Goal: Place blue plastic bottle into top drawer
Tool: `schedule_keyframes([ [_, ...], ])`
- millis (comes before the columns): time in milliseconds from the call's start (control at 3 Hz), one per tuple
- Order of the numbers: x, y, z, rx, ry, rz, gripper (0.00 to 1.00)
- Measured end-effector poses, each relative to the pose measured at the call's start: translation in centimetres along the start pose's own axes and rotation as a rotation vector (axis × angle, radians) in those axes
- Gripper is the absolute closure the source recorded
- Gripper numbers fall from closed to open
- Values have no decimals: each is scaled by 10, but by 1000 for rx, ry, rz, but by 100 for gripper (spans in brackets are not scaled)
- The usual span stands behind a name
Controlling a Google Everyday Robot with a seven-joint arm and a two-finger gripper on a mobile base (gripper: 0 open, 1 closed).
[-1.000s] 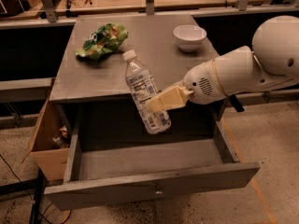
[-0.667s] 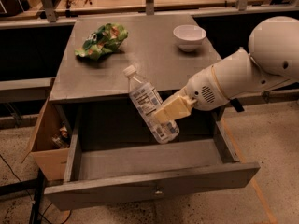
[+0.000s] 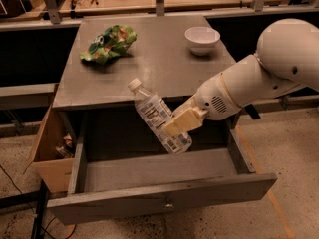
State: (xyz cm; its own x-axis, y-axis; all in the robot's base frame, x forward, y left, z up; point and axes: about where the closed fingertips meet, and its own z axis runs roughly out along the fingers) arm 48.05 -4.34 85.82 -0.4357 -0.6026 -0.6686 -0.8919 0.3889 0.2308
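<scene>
- Bottle [image 3: 152, 108] is held in the air, clamped across its lower half by the gripper [image 3: 175, 125], whose cream fingers are closed on the label.
- It is carried tilted: the white cap is up and to the left of the gripper, and the base is just below and to the right of it.
- The open drawer [image 3: 209, 193] lies directly beneath the gripper. Its bare floor is seen under the bottle's base, but how close base and floor are cannot be told.
- The step in hand is judged to be the lowering into the drawer. Release is not yet called for.
- The descent is best made slowly and straight down, so that the base is brought to the floor before the fingers are parted.
- More tilt is advised on the way down, since the drawer is shallow and a bottle left upright would stand above its walls.
- The cap should be held off the tabletop [image 3: 149, 63] edge, which runs just behind and above the gripper.
- The drawer's right wall, beside the arm, should be cleared by the wrist as well.
- A round bottle is expected to roll once freed, so it is better laid down gently than dropped.
- The bowl [image 3: 202, 38] and the green bag [image 3: 108, 44] are well beyond the gripper on the tabletop, and the box [image 3: 47, 156] is off to its left. None is concerned in this step.
</scene>
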Motion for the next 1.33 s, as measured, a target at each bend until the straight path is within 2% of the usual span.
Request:
schedule_keyframes([
  [333, 7, -10, 24, -45, 85, -201, 100],
  [667, 18, -29, 46, -55, 162, -426, 100],
  [1000, 38, -49, 61, 19, 251, -601, 100],
  [1333, 60, -72, 77, 141, 342, -689, 100],
])
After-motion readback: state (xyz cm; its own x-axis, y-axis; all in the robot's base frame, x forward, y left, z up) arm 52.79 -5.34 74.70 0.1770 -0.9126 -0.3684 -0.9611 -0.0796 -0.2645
